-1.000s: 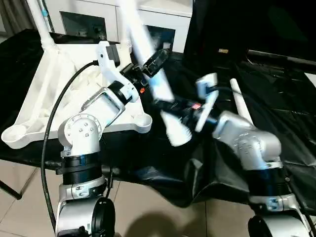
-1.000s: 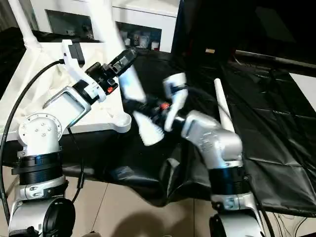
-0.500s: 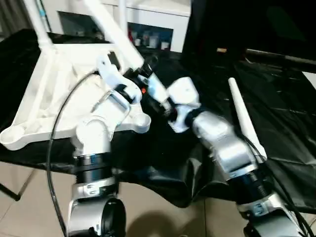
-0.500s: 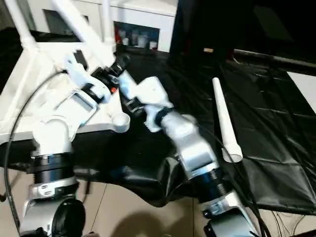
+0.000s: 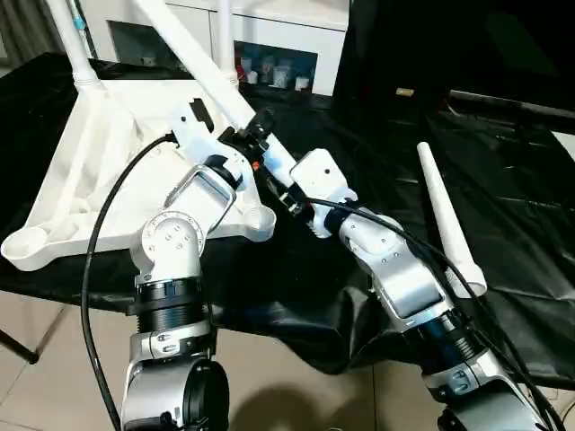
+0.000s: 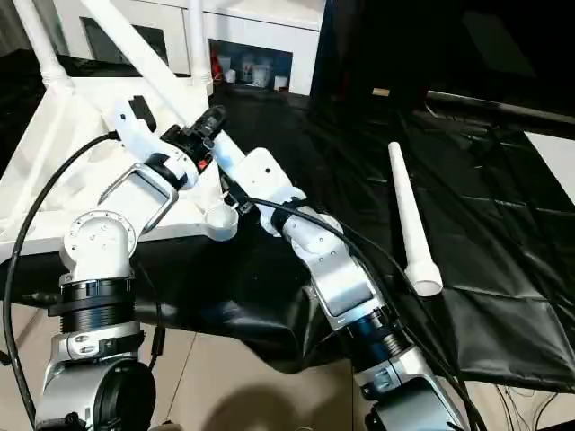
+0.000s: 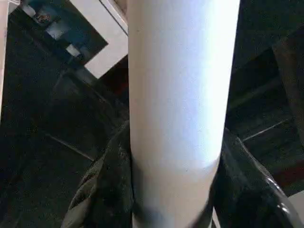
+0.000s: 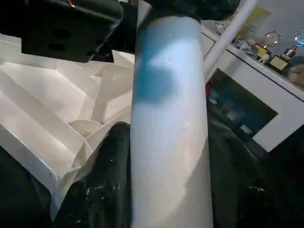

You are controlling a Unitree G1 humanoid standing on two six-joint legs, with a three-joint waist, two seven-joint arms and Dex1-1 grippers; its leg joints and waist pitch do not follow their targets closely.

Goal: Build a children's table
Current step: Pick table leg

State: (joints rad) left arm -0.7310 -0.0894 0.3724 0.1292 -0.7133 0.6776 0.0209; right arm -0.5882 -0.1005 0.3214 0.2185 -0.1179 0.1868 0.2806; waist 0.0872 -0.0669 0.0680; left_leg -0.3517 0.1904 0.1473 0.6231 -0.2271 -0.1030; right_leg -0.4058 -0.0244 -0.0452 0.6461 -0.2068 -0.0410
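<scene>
The counter (image 5: 503, 180), draped in black sheeting, carries the children's table top (image 5: 99, 171) lying upside down on its left half, ribbed underside up, with two legs already standing in the far left and far right sockets and the near right corner socket (image 5: 260, 218) empty. A spare leg (image 5: 446, 220) lies well apart on the right of the sheeting. Both arms meet at a fourth leg (image 5: 193, 49), held on a slant over the near right corner, its upper length rising toward the far left. The left end effector (image 5: 258, 128) has its fingers around the tube, seemingly closed on it; the right end effector (image 5: 292, 193) clamps the same tube lower down, near its foot. The leg looks like a light, stiff, hollow plastic tube with a smooth, slippery skin, so it should be taken across its width close to the socket end, where a squeeze controls tilt best and the long free end has least leverage.
</scene>
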